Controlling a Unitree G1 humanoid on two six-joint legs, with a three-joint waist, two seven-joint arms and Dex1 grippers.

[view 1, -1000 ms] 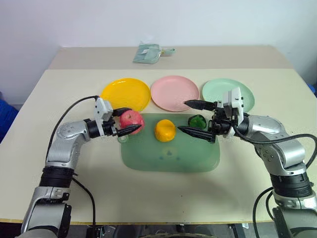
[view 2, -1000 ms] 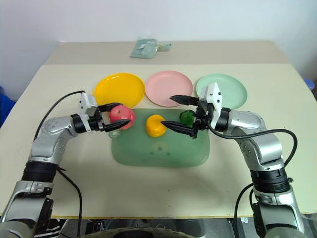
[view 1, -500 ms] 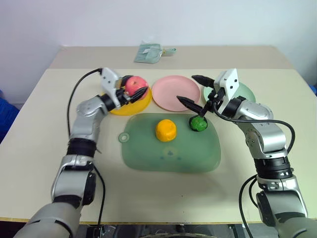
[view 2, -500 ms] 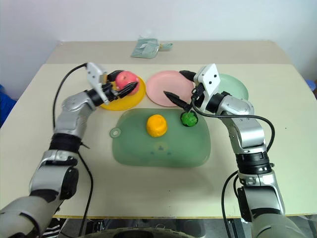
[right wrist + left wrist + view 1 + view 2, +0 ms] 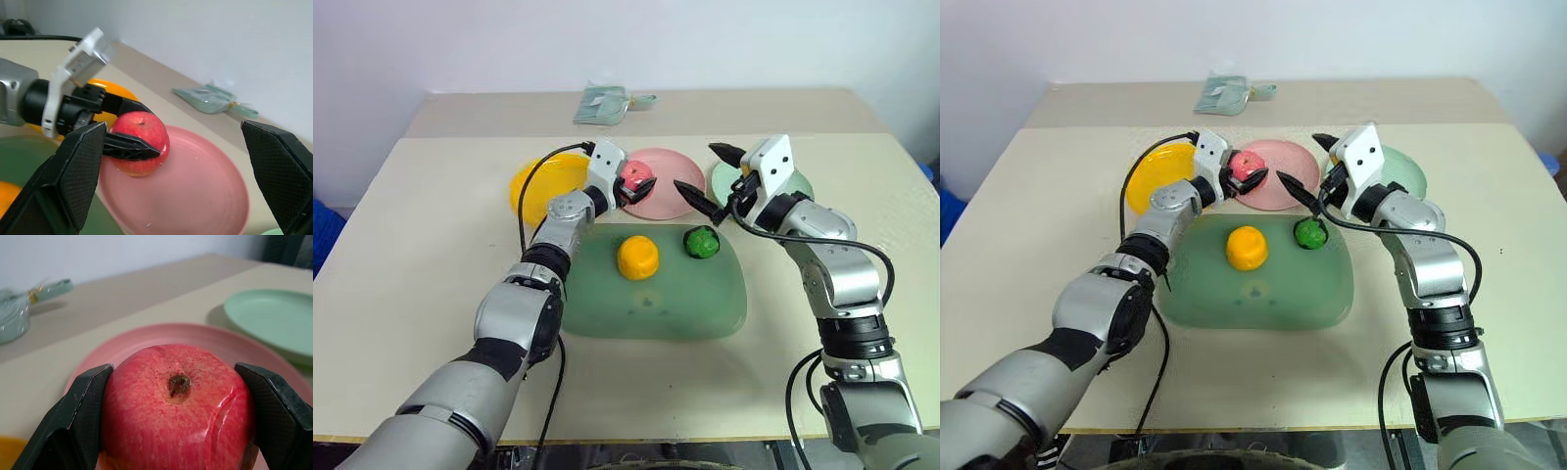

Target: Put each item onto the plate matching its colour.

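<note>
Apple delivery to the pink plate in hand; two fruits not yet sorted.

From the left: the yellow plate point(image 5: 540, 181) stands bare. The left gripper point(image 5: 637, 188) reaches over the near-left edge of the pink plate point(image 5: 668, 177), its fingers bracketing the red apple point(image 5: 177, 406), one at each flank. Whether the apple rests on the plate or hangs just above it cannot be told. The orange fruit point(image 5: 637, 257) and the dark green fruit point(image 5: 702, 241) sit apart on the green mat point(image 5: 651, 304). The right gripper point(image 5: 717, 174) hovers wide open and empty above the gap between the pink plate and the mint plate point(image 5: 799, 184), above and behind the green fruit. Judgement: next, the left fingers should part fully and draw back clear of the apple without rolling it; the right gripper should descend on the green fruit.
</note>
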